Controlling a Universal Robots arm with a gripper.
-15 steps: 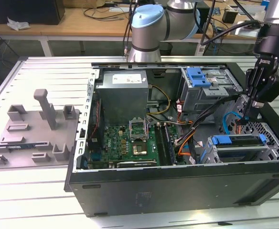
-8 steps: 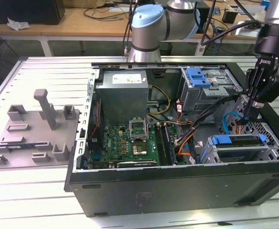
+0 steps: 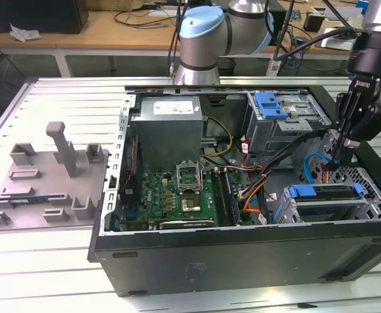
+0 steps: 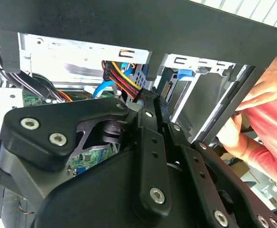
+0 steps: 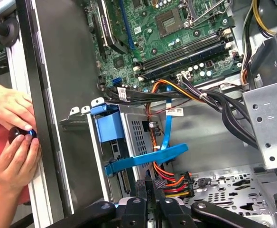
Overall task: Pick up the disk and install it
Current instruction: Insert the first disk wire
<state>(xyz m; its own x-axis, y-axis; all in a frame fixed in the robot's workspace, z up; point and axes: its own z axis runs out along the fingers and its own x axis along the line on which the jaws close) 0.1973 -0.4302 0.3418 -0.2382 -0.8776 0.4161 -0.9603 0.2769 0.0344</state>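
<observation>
The disk (image 3: 324,193), a silver drive in a blue carrier frame, lies in the lower drive cage at the exterior view's right corner of the open computer case. In the first wrist view the disk (image 5: 111,127) shows its blue end inside that cage, with a blue flat cable (image 5: 148,159) crossing below it. My gripper (image 3: 331,163) hangs inside the case just above the cage. In both wrist views its fingers stand together, and my gripper (image 5: 148,186) has its tips at a black connector with red, orange and yellow wires (image 5: 176,183). My gripper (image 4: 148,99) points at the same wire bundle.
A grey power supply (image 3: 167,124) and a green motherboard (image 3: 177,189) fill the case's left half. A bare blue bracket (image 3: 272,104) sits in the upper bay. A grey fixture plate (image 3: 40,176) lies left of the case. A person's hands (image 5: 10,142) hold a small dark object outside the case wall.
</observation>
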